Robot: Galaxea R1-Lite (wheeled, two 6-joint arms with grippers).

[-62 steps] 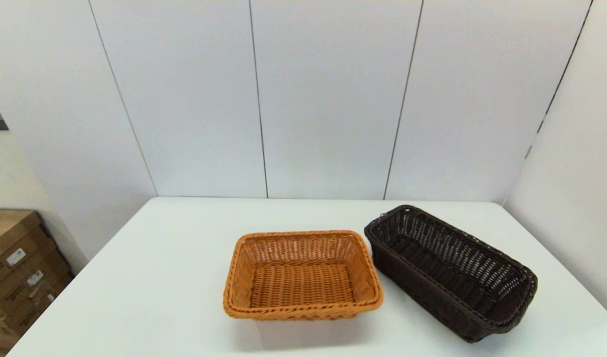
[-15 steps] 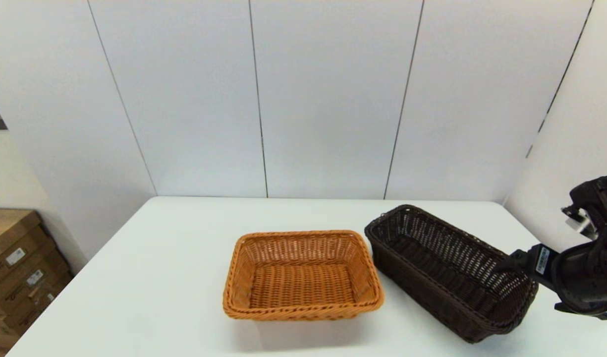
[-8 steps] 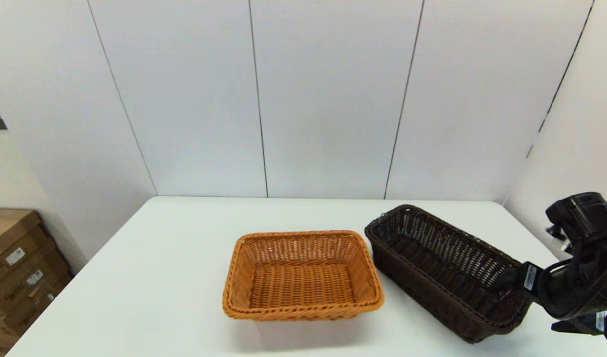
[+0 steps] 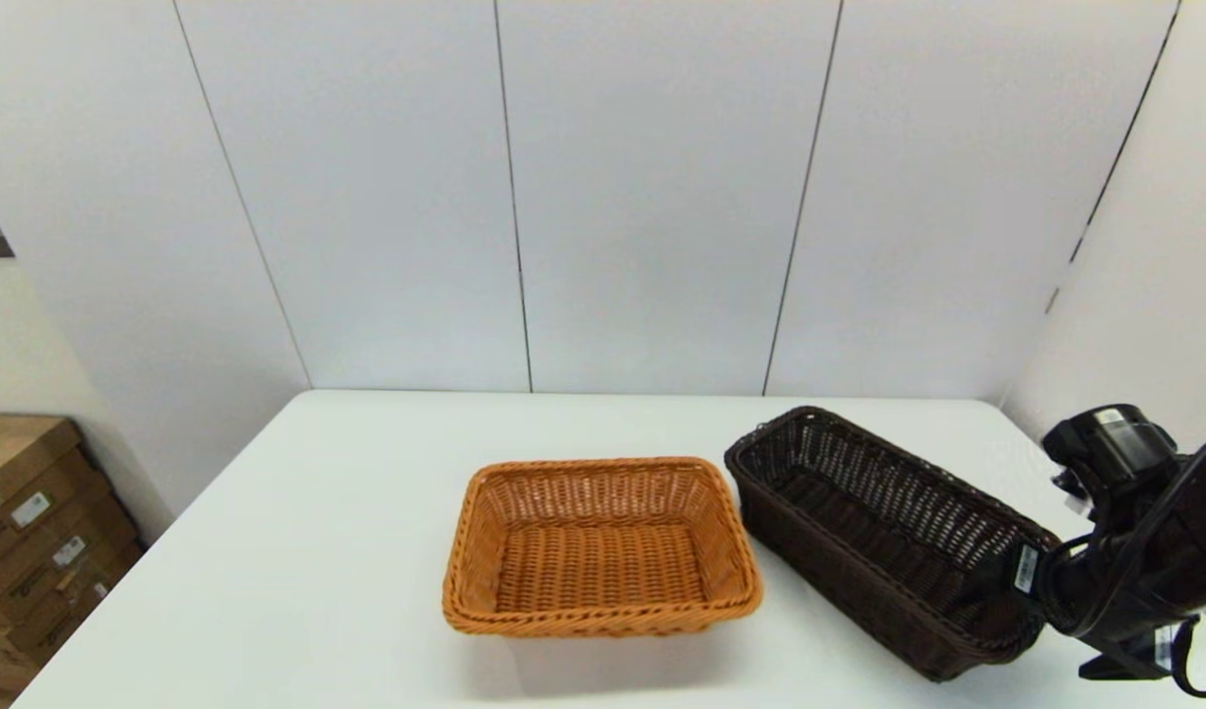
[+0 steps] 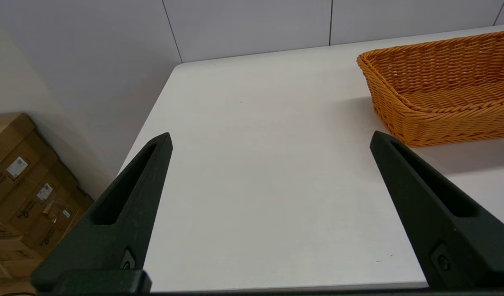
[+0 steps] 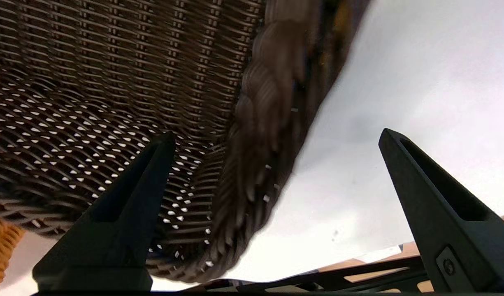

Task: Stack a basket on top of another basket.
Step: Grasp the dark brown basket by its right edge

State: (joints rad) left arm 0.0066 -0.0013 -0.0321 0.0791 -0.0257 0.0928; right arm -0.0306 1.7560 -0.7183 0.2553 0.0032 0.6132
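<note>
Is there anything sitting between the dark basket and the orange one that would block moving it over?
Nothing visible. The dark brown basket and the orange-tan basket sit side by side on the white table, with only a narrow strip of bare table between them. The right tool is open, straddling the dark basket's near rim.

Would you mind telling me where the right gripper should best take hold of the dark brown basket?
Probably the braided rim of the dark brown basket at its near right short end, approached from the right. The right gripper is open there, astride that wall, one finger inside and one outside.
</note>
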